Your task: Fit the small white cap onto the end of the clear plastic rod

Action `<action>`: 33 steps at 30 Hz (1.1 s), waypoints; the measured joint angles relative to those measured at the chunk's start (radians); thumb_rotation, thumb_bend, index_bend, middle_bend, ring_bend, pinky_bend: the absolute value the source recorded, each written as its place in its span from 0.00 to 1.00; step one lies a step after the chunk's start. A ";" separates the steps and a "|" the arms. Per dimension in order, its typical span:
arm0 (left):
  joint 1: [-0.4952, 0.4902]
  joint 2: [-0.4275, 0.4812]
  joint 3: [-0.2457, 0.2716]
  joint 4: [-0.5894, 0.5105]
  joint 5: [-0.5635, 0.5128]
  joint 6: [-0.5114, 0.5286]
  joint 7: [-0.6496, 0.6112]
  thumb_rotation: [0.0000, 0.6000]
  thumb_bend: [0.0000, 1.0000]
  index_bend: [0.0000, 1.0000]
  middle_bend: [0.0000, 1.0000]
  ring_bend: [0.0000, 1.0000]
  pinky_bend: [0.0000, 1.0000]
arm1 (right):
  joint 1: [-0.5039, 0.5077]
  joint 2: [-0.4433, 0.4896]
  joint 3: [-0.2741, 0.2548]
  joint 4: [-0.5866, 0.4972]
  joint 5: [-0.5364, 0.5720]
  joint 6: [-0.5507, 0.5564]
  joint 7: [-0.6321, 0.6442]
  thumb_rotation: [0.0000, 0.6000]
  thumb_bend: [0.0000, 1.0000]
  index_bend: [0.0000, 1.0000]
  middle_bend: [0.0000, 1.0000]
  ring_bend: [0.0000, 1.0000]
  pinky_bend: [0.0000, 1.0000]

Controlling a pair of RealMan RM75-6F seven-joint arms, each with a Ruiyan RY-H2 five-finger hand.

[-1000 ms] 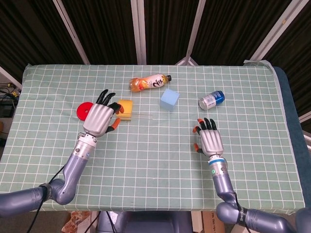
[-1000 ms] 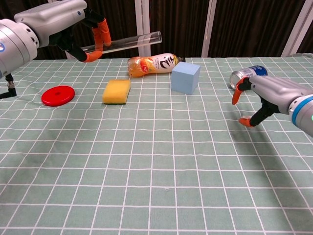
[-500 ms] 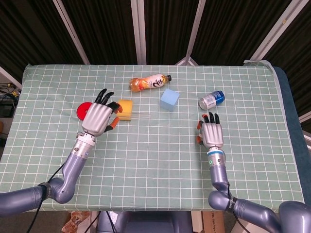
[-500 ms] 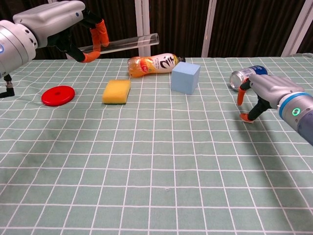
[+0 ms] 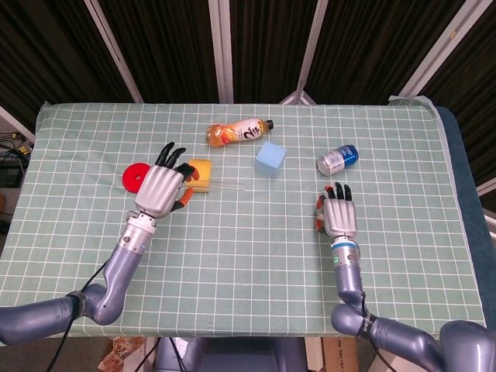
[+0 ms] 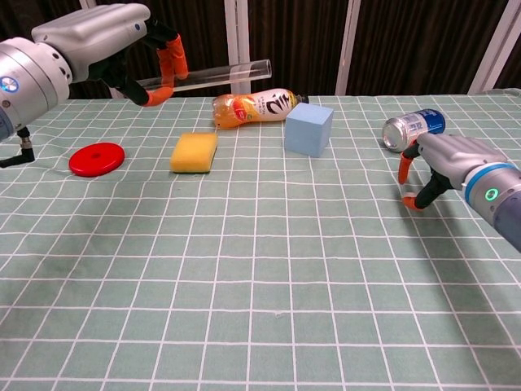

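Chest view: left hand (image 6: 122, 41) pinches clear rod (image 6: 212, 75), lying level, free end toward right hand (image 6: 435, 167), grip unclear.

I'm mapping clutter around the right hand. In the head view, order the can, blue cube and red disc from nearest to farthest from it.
From the right hand:
1. Can, just beyond it.
2. Blue cube, further left.
3. Red disc, far left, by the left hand.

One clear rod (image 6: 207, 75), upper left of chest view. One orange drink bottle (image 5: 239, 131). One yellow sponge (image 6: 194, 152). One blue cube (image 5: 270, 158). One red disc (image 6: 96, 159). One can (image 5: 337, 159). Two robot hands: left robot hand (image 5: 161, 188), right robot hand (image 5: 339, 217).
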 measured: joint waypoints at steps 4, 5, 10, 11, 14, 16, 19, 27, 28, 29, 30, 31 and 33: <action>0.001 0.000 0.000 -0.001 -0.001 0.003 0.001 1.00 0.74 0.49 0.50 0.13 0.00 | 0.004 -0.004 0.001 0.014 0.006 -0.002 -0.001 1.00 0.35 0.49 0.20 0.00 0.00; 0.001 0.000 0.000 -0.001 -0.002 0.004 0.000 1.00 0.74 0.49 0.50 0.13 0.00 | 0.005 -0.005 0.001 0.018 0.008 -0.002 -0.001 1.00 0.35 0.49 0.20 0.00 0.00; 0.001 0.001 0.000 0.003 -0.003 0.004 -0.002 1.00 0.74 0.49 0.50 0.13 0.00 | 0.002 -0.006 0.003 0.025 0.026 0.003 -0.007 1.00 0.35 0.49 0.20 0.00 0.00; 0.001 0.001 0.000 0.004 -0.004 0.004 -0.003 1.00 0.74 0.49 0.50 0.13 0.00 | 0.001 -0.006 0.003 0.026 0.029 0.005 -0.009 1.00 0.35 0.49 0.20 0.00 0.00; 0.000 -0.002 0.002 0.007 -0.003 0.003 -0.006 1.00 0.74 0.49 0.50 0.13 0.00 | 0.000 -0.005 0.004 0.029 0.033 0.010 -0.012 1.00 0.35 0.49 0.20 0.00 0.00; 0.000 -0.003 0.004 0.008 -0.002 0.003 -0.008 1.00 0.74 0.49 0.50 0.13 0.00 | -0.001 -0.004 0.005 0.030 0.036 0.011 -0.013 1.00 0.35 0.49 0.20 0.00 0.00; 0.000 -0.005 0.005 0.011 -0.002 0.003 -0.011 1.00 0.74 0.49 0.50 0.13 0.00 | -0.001 -0.003 0.005 0.028 0.041 0.012 -0.018 1.00 0.35 0.50 0.20 0.00 0.00; 0.002 -0.007 0.007 0.017 -0.002 0.005 -0.017 1.00 0.74 0.49 0.50 0.13 0.00 | 0.002 -0.004 0.002 0.031 0.057 0.010 -0.034 1.00 0.35 0.51 0.20 0.00 0.00; 0.002 -0.006 0.006 0.018 -0.002 0.005 -0.018 1.00 0.74 0.49 0.50 0.13 0.00 | 0.003 -0.005 0.002 0.034 0.058 0.010 -0.035 1.00 0.35 0.51 0.20 0.00 0.00; 0.002 -0.006 0.006 0.018 -0.002 0.005 -0.018 1.00 0.74 0.49 0.50 0.13 0.00 | 0.004 -0.006 0.001 0.036 0.057 0.009 -0.036 1.00 0.35 0.51 0.20 0.00 0.00; 0.002 -0.006 0.006 0.018 -0.002 0.005 -0.018 1.00 0.74 0.49 0.50 0.13 0.00 | 0.006 -0.007 0.001 0.038 0.057 0.008 -0.036 1.00 0.35 0.51 0.20 0.00 0.00; 0.002 -0.005 0.005 0.018 -0.001 0.005 -0.019 1.00 0.74 0.49 0.50 0.13 0.00 | 0.008 -0.009 0.000 0.040 0.055 0.008 -0.037 1.00 0.35 0.51 0.20 0.00 0.00; 0.002 -0.004 0.005 0.018 -0.002 0.005 -0.020 1.00 0.74 0.49 0.50 0.13 0.00 | 0.010 -0.011 0.000 0.044 0.054 0.007 -0.037 1.00 0.35 0.50 0.20 0.00 0.00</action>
